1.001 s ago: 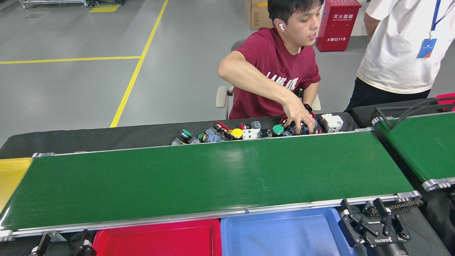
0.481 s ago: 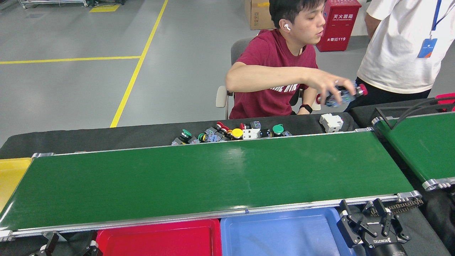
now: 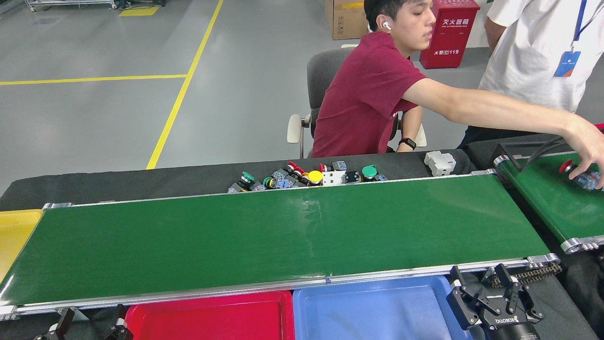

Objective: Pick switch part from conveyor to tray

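A person's hand [image 3: 587, 146] holds a red-capped switch part [image 3: 579, 174] over the small green belt [image 3: 561, 198], right of the long green conveyor [image 3: 264, 241]; both tools, left [image 3: 85, 326] and right [image 3: 490, 300], sit spread and empty.

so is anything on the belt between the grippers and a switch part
No switch part lies on the conveyor yet. The nearest is in the person's hand over the smaller belt; both grippers wait near the trays.
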`<action>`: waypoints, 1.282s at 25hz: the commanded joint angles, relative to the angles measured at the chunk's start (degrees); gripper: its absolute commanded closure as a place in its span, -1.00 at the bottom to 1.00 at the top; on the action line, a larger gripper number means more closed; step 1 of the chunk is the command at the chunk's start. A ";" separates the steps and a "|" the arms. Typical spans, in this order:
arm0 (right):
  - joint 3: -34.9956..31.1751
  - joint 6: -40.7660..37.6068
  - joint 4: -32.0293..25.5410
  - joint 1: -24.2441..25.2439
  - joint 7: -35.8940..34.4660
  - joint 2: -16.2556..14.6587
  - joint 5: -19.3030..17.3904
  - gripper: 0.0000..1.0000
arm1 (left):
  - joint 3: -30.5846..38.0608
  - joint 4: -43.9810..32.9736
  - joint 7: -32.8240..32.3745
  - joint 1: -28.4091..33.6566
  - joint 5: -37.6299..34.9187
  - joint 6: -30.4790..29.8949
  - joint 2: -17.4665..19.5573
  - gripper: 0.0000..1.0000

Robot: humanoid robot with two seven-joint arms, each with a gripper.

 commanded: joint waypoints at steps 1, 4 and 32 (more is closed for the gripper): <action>-0.27 -0.29 -0.91 -0.11 -0.36 0.45 0.02 -0.98 | 0.19 -0.67 0.40 -0.11 0.14 -0.08 0.49 -1.00; -0.27 -0.29 -0.91 -0.11 -0.36 0.89 0.02 -0.98 | 0.28 -0.76 0.40 -0.11 0.14 -0.08 0.40 -1.00; -0.27 -0.12 -0.91 0.15 -0.36 1.06 0.02 -0.98 | 0.37 -0.67 0.40 -0.11 0.14 -0.08 0.49 -1.00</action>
